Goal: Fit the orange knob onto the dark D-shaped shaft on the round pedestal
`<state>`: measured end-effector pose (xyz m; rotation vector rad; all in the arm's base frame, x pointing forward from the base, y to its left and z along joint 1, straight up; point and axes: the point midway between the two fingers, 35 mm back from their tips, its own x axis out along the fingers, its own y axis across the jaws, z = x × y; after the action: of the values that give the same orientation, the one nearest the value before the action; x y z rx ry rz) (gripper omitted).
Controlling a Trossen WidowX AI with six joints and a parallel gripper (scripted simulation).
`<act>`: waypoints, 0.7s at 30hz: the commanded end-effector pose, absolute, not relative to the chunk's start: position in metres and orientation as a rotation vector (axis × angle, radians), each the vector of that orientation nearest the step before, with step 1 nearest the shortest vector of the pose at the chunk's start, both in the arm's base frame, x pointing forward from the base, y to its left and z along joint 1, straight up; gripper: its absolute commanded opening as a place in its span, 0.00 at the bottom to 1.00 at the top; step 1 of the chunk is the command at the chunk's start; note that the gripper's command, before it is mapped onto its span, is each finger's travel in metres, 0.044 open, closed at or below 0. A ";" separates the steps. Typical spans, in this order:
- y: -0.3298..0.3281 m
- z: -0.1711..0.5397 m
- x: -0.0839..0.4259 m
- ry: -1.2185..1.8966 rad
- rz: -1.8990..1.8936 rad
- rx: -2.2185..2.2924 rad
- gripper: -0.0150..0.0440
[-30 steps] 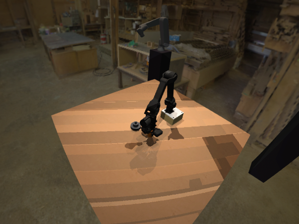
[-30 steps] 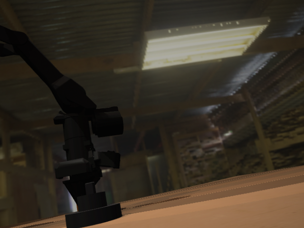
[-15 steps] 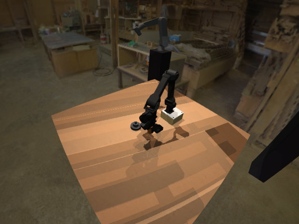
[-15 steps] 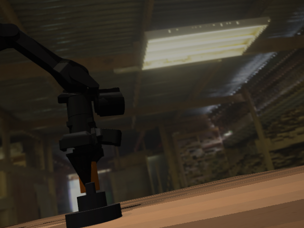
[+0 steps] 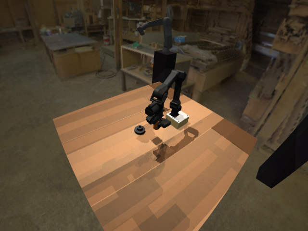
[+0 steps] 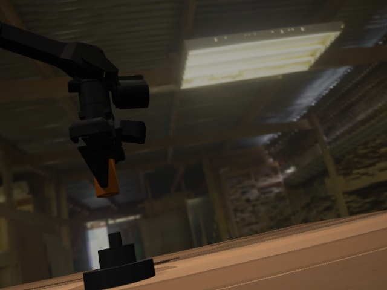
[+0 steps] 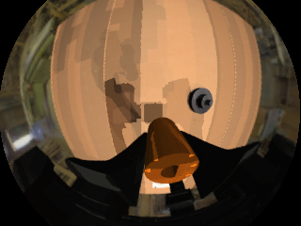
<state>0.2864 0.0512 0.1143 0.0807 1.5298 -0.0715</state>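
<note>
My gripper (image 5: 156, 123) (image 6: 104, 183) (image 7: 164, 135) is shut on the orange knob (image 5: 156, 126) (image 6: 113, 183) (image 7: 166, 148), with a finger on either side. The knob hangs roughly upright above the table. In the wrist view a dark opening shows in its near end; I cannot make out which way its flat side faces. The dark round pedestal (image 5: 139, 132) (image 6: 120, 276) (image 7: 194, 106) stands to the left of the knob in the top view and to its right in the wrist view. Its shaft (image 5: 139, 126) (image 6: 115, 240) (image 7: 208, 103) is bare, apart from and lower than the knob. The shaft's flat side does not show.
The arm's white-topped base box (image 5: 182, 116) stands on the wooden table (image 5: 111, 159) (image 6: 281, 249) (image 7: 165, 42), behind and right of the gripper in the top view. The arm's shadow (image 5: 171, 147) falls on the table in front of the box.
</note>
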 end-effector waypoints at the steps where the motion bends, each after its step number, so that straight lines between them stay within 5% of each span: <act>1: 0.049 0.119 0.285 1.532 -0.079 0.082 0.25; 21: -0.009 0.099 0.301 1.527 -0.095 0.080 0.25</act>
<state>0.2987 0.0033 0.1024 0.0870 1.5308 -0.0905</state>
